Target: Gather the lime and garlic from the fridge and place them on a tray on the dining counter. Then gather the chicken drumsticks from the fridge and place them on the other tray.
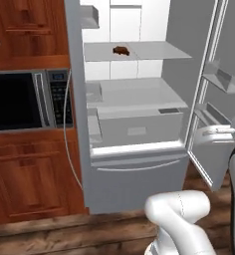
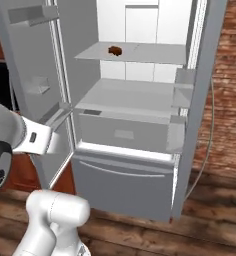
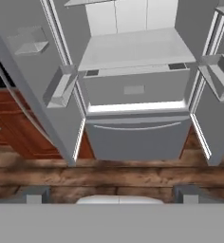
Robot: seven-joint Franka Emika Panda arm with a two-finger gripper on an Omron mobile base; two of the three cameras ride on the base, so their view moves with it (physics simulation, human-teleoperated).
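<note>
1. The fridge [image 1: 134,164] stands with both upper doors swung open – white inside, with glass shelves.
2. One chicken drumstick [image 1: 121,50], small and reddish-brown, lies on the upper glass shelf [image 1: 154,51], toward its left rear part.
3. The gripper [image 3: 112,192] is spread wide and holds nothing; its two dark finger tips [image 3: 34,194] point at the lower freezer drawer [image 3: 137,137], well apart from it, above the wooden floor [image 3: 109,175].
4. A microwave [image 1: 27,99] sits in the wooden cabinets [image 1: 30,174] to the left of the fridge.
</note>
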